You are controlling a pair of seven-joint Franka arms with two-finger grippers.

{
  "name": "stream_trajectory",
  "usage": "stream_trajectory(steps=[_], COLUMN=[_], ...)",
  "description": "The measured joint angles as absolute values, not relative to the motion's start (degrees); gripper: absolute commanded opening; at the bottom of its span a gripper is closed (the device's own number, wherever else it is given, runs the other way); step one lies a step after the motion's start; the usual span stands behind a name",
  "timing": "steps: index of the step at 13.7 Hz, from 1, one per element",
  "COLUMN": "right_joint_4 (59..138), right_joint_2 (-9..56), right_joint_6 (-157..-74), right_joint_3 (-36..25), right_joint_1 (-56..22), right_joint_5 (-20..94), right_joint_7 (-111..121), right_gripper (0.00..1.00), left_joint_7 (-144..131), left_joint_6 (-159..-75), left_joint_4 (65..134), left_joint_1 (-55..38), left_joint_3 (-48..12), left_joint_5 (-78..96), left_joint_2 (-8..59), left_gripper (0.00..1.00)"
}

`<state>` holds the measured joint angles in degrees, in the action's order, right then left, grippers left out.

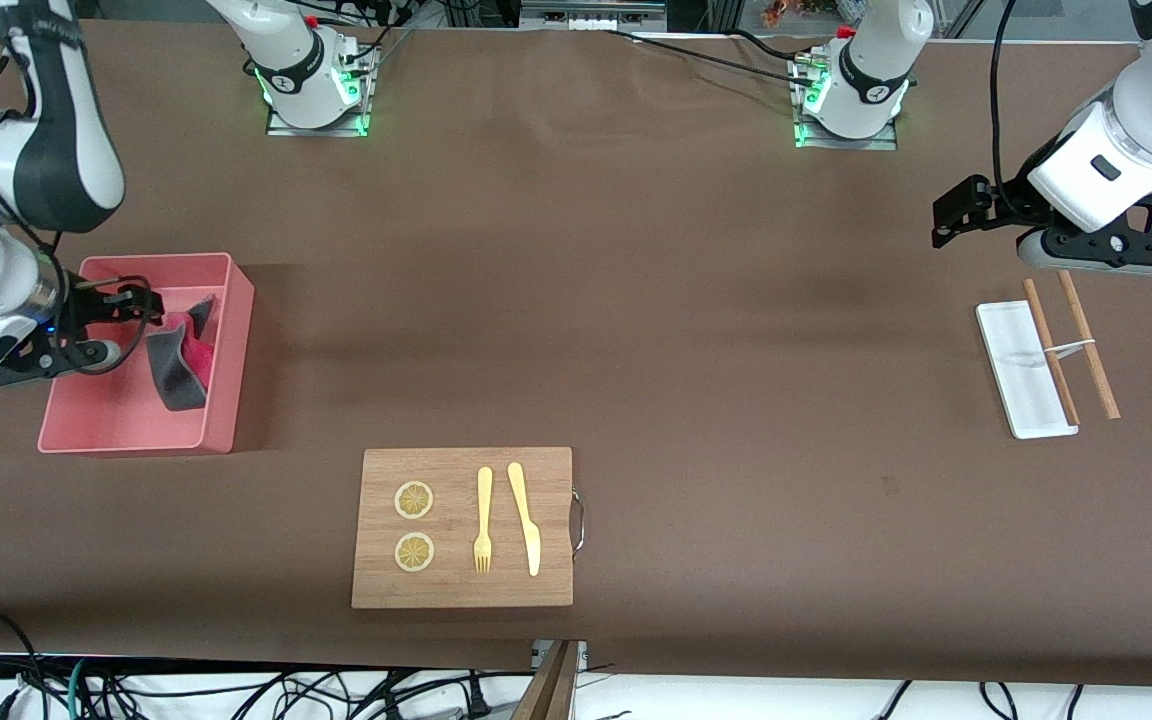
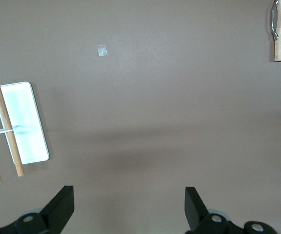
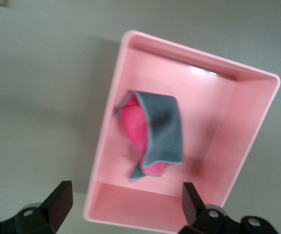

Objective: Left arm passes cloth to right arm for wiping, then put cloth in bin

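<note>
The cloth (image 1: 179, 362), dark grey with bright pink showing, lies crumpled inside the salmon-pink bin (image 1: 139, 439) at the right arm's end of the table. My right gripper (image 1: 131, 322) hovers over the bin, open and holding nothing. In the right wrist view the cloth (image 3: 161, 134) rests on the floor of the bin (image 3: 108, 132), well below the open right gripper (image 3: 126, 202). My left gripper (image 1: 1101, 262) waits above the table at the left arm's end. In the left wrist view this gripper (image 2: 129, 204) is open over bare brown table.
A wooden cutting board (image 1: 463, 590) with two lemon slices (image 1: 414, 500), a fork (image 1: 483, 518) and a knife (image 1: 525, 517) lies near the front camera. A narrow white tray (image 1: 1018, 372) with two wooden sticks (image 1: 1087, 343) across it sits under the left arm.
</note>
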<state>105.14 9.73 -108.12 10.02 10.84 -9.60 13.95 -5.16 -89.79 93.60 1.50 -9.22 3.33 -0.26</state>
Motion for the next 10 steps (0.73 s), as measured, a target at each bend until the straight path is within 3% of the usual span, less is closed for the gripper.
stream_trajectory(steps=[3, 10], right_joint_4=[101.57, 99.09], right_joint_2=[7.54, 0.36], right_joint_6=[-102.41, -93.86], right_joint_3=[14.22, 15.23], right_joint_1=[10.59, 10.42], right_joint_5=[-6.11, -0.37], right_joint_7=[7.47, 4.97], right_gripper=[0.99, 0.99], left_joint_7=[-5.16, -5.16], left_joint_6=[-89.77, -89.71], left_joint_4=[93.60, 93.60], left_joint_1=[1.51, 1.52], left_joint_3=[-9.22, -9.22], left_joint_5=[3.33, 3.33], left_joint_2=[-0.26, -0.26], left_gripper=[1.00, 1.00])
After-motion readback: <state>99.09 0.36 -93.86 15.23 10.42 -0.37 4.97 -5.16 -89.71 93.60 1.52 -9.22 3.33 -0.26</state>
